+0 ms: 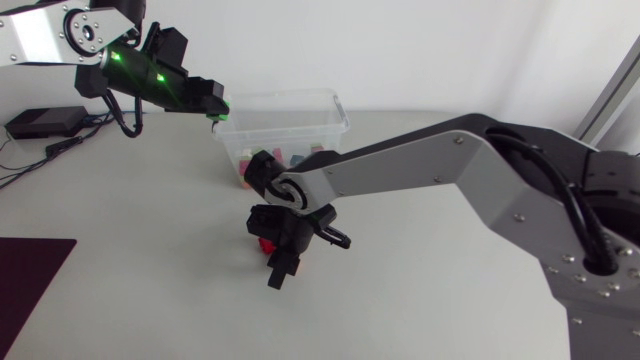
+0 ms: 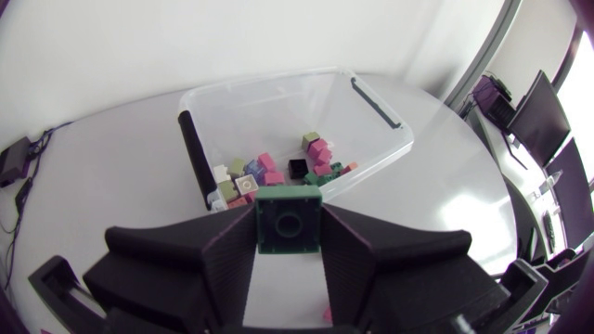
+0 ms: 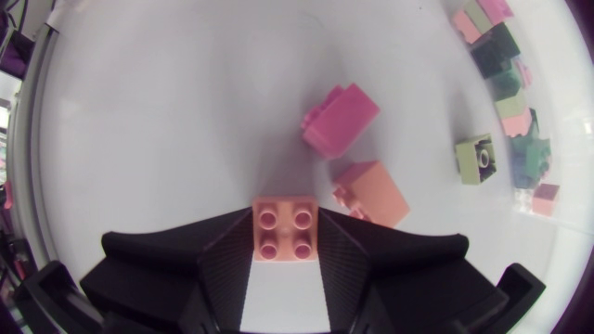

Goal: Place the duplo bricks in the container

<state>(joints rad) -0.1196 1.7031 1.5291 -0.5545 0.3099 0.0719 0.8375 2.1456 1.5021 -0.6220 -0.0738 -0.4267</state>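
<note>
Arms: two, left arm (image 1: 60, 35) and right arm (image 1: 430, 165).
Grippers: two, left gripper (image 2: 289, 224) and right gripper (image 3: 286, 234).
Container (image 2: 380, 104): one.
Gripped bricks: two, green brick (image 2: 289, 209) and peach brick (image 3: 286, 221).
Loose bricks: at least two, pink brick (image 3: 341, 119) and second peach brick (image 3: 376, 192).
Bricks in container: roughly a dozen; the pile is too jumbled for an exact count.

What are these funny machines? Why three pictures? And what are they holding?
These are two robot arms at a table. Each ends in a black gripper, like a hand with two fingers. One picture looks down from above; the other two come from little cameras on the arms' wrists. The left gripper pinches a green brick beside the clear container, which already has many bricks inside. The right gripper, low over the table, pinches a peach brick. Near it on the table lie a pink brick and a second peach brick.
</note>
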